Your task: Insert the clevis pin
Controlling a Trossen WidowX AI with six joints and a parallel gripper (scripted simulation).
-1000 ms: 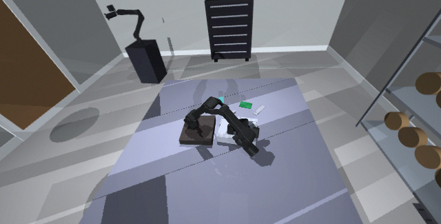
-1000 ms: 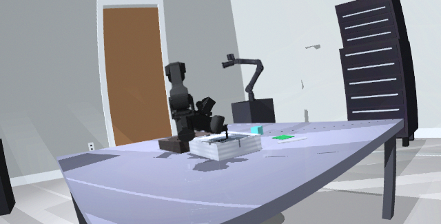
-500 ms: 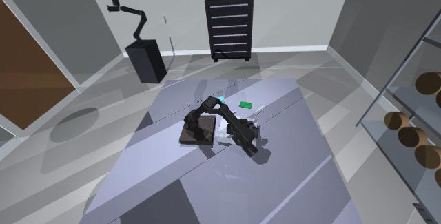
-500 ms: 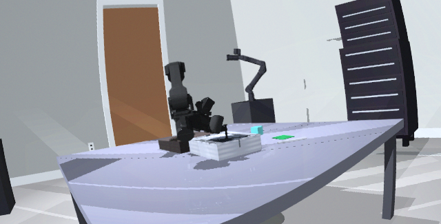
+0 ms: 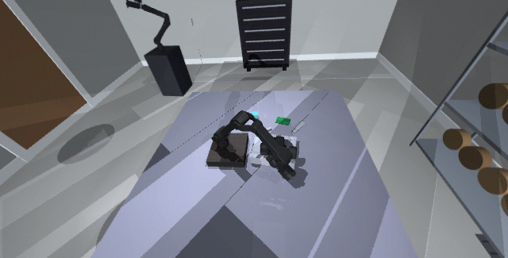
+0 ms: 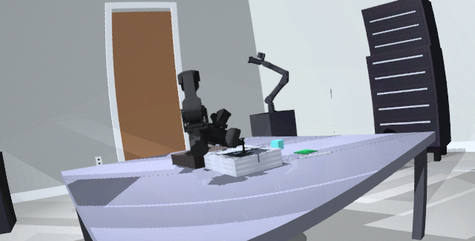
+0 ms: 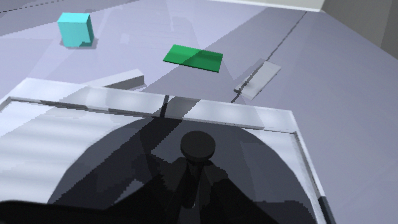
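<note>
Claw pinching pin by shank, head up, presumably so tip can drop through. Disc flat in tray, ready underneath; tray near desk's middle rather than near corners. Hole alignment hidden; release probably premature until head seats.

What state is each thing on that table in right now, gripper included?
Gripper: closed on the pin.
Pin: held head up, over the disc.
Disc: lying flat inside the tray.
Tray: flat on the table.
Cyan block: resting on the table.
Green plate: lying flat.
</note>
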